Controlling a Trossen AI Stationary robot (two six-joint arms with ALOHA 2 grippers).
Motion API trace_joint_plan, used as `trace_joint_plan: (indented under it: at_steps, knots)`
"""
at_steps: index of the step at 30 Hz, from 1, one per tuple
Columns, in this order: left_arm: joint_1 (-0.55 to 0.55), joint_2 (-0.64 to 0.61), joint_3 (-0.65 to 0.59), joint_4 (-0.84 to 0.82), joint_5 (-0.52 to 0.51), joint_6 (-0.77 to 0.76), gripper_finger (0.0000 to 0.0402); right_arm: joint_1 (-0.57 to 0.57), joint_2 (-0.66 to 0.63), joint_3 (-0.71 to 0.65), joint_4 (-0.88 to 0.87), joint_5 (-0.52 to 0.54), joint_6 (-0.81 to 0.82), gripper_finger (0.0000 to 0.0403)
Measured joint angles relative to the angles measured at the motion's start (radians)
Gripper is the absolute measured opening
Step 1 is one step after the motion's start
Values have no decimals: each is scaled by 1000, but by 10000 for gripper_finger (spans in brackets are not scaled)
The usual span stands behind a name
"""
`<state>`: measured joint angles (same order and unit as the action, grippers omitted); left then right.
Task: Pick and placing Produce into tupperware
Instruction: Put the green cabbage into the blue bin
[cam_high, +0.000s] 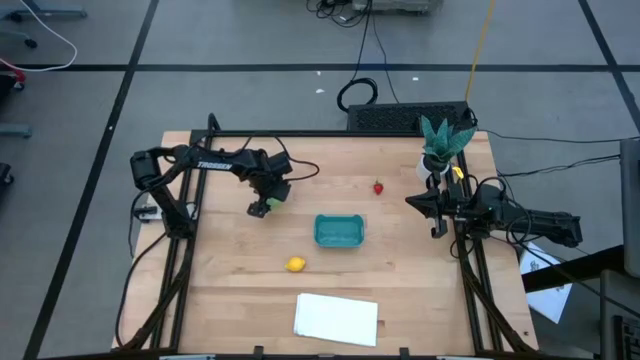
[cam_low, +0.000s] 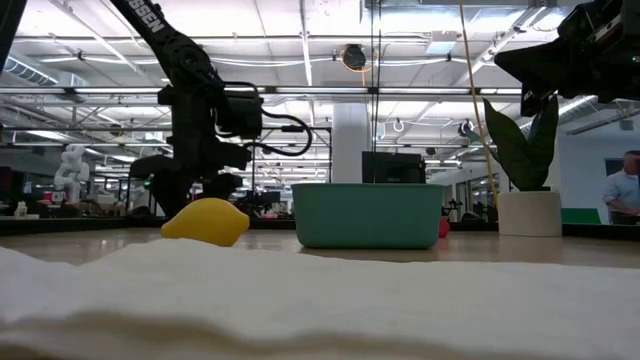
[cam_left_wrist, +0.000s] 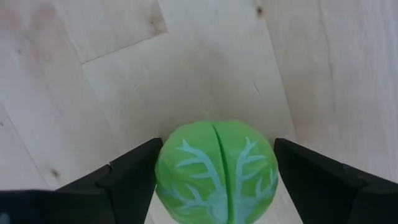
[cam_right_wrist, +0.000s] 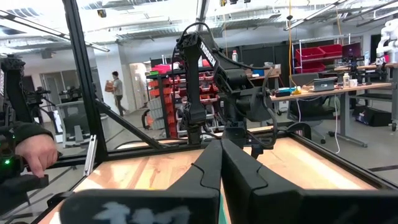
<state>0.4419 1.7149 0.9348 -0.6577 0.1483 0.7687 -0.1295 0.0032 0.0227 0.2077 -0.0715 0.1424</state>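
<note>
A light-green ball (cam_left_wrist: 216, 171) with pale leaf veins lies on the wooden table (cam_high: 230, 290), left of centre. My left gripper (cam_high: 262, 205) points down over it, open, one dark finger standing close on either side of the ball. The teal tupperware (cam_high: 339, 231) stands at the table's middle. A yellow lemon piece (cam_high: 295, 264) lies near and left of it, and a small red strawberry piece (cam_high: 378, 187) lies on its far side. My right gripper (cam_high: 412, 201) waits shut above the table's right edge.
A teal-leaved potted plant (cam_high: 440, 140) stands at the far right corner. A flat white sheet (cam_high: 336, 318) lies at the near edge. A black metal frame (cam_high: 330, 133) rims the table. A person's hand (cam_right_wrist: 37, 152) shows beyond the table.
</note>
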Motion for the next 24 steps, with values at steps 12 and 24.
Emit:
trace_joint_plan:
  at_steps: [12, 24]
  knots:
    - [-4, 1, 0, 9, -19, -13, 268, 0, 0, 0, 0, 0, 0, 0]
    - [-6, 0, 0, 6, -37, -14, 244, 0, 0, 0, 0, 0, -1, 0]
